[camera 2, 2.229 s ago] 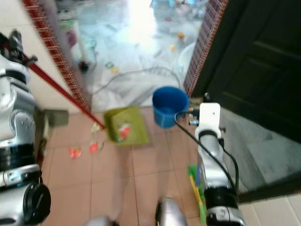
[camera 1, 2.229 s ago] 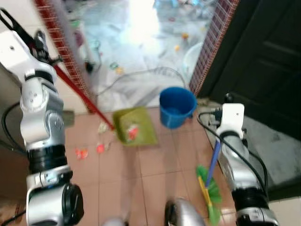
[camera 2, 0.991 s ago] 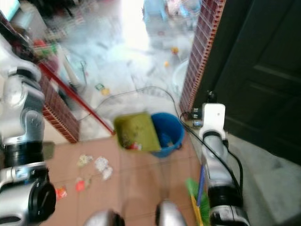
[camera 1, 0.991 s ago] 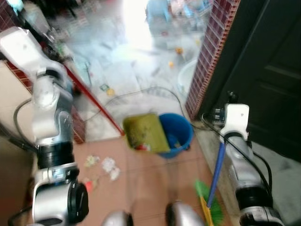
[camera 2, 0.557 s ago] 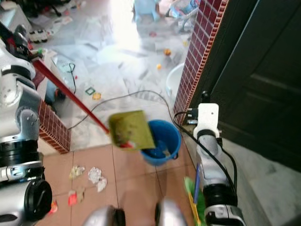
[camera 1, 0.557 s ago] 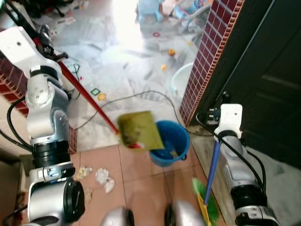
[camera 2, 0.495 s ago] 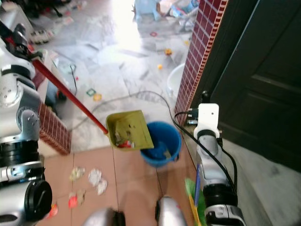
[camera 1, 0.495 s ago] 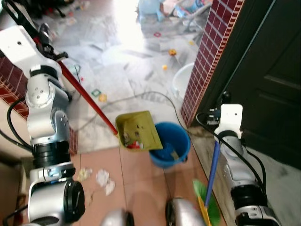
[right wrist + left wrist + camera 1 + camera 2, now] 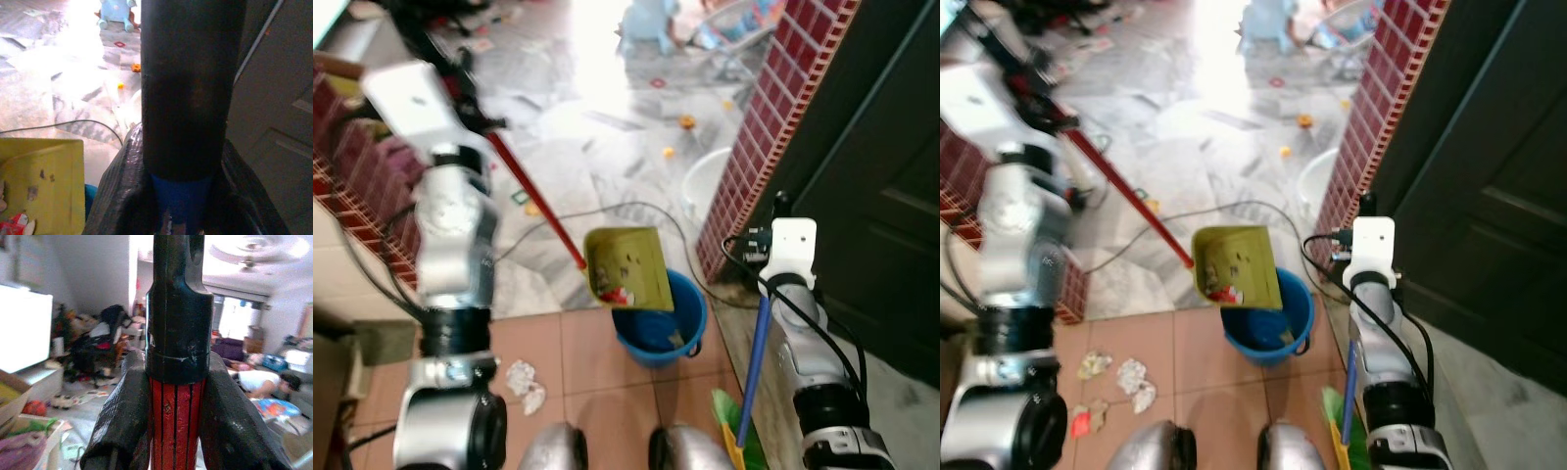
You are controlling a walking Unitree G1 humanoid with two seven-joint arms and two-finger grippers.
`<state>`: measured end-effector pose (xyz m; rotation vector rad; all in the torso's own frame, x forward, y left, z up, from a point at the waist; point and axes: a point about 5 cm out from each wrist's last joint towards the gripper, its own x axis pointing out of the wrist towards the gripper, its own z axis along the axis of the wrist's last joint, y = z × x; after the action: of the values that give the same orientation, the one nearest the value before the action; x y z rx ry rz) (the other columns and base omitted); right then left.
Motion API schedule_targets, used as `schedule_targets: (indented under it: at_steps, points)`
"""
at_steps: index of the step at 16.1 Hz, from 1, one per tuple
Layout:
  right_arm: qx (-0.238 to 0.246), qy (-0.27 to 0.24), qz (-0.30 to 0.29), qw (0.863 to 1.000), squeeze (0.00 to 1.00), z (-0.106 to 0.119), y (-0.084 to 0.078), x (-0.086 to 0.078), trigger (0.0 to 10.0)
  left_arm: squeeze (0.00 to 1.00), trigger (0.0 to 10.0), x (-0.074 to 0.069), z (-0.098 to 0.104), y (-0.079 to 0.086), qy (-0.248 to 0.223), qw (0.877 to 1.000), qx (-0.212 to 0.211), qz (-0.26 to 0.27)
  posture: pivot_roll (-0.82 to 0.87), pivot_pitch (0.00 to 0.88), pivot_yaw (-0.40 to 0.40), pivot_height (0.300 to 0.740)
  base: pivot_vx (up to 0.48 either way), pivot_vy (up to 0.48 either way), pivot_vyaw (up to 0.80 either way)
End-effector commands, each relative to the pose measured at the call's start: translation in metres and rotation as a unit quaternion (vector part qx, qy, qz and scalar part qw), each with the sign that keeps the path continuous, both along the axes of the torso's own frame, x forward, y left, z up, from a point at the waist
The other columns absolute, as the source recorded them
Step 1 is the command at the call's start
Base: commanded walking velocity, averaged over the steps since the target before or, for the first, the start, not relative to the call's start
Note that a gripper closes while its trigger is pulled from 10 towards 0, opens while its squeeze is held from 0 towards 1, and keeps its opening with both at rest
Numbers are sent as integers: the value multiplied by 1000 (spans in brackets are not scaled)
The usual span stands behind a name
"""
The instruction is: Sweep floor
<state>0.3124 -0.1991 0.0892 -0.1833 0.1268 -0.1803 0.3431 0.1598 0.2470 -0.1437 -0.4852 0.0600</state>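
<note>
1. Since a moment ago the dustpan (image 9: pixel 628 267) has travelled from beside the blue bucket (image 9: pixel 658 323) to hang over its far-left rim, tilted mouth-down, with a red scrap and a few crumbs at its lower lip, about to slide in.
2. Far left in the head views, the left gripper (image 9: pixel 176 431) is raised in the upper left of the frame; in the left wrist view its two black fingers pinch the red handle (image 9: pixel 536 204) just below its black end cap.
3. Lower left, crumpled paper scraps (image 9: pixel 523 380) lie on the terracotta tiles, not yet swept.
4. Centre, the pan looks light and stiff, but on such a long pole it should swing easily; a grip nearer the pan would steady the tipping.
5. Right of centre, the right gripper (image 9: pixel 182 196) is clamped round the blue broom handle (image 9: pixel 755 351), where its dark sleeve ends, fingers tight against it.
6. Lower right, the green broom head (image 9: pixel 736 431) rests near the floor beside the dark door (image 9: pixel 881 176); its bristles look soft and light.
</note>
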Motion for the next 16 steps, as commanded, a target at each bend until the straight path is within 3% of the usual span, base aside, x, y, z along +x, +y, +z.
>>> schedule_targets:
  at_steps: [1,5,7,9,12,14,15,16]
  points:
    - [-1,-25,0,1000,0,10,0,5,10000,0,10000,-3,-6,-16,2,999,43,-31,-53,100,37,740,0,0,0]
    - [0,-26,0,1000,0,10,0,6,10000,0,10000,-15,-7,-68,-27,986,91,-138,-51,99,35,740,0,0,0]
    - [1,-26,0,1000,0,10,0,7,10000,0,10000,-25,-3,-96,-52,965,141,-214,-47,97,34,740,0,0,0]
    - [1,-26,0,1000,0,10,0,8,10000,0,10000,-46,5,-131,-81,922,199,-323,-42,97,34,740,0,0,0]
    - [2,-26,-2,1000,0,10,0,9,10000,0,10000,-69,14,-153,-114,868,266,-403,-36,94,32,740,0,0,0]
    - [1,-26,-1,1000,0,9,1,11,10000,0,10000,-90,16,-167,-162,803,366,-442,-36,94,32,740,0,0,0]
    - [0,-26,-1,1000,0,9,1,12,10000,0,10000,-93,18,-168,-176,790,393,-436,-33,93,30,740,0,0,0]
    - [0,-26,-1,1000,0,9,1,12,10000,0,10000,-95,20,-169,-175,791,386,-442,-31,94,30,740,0,0,0]
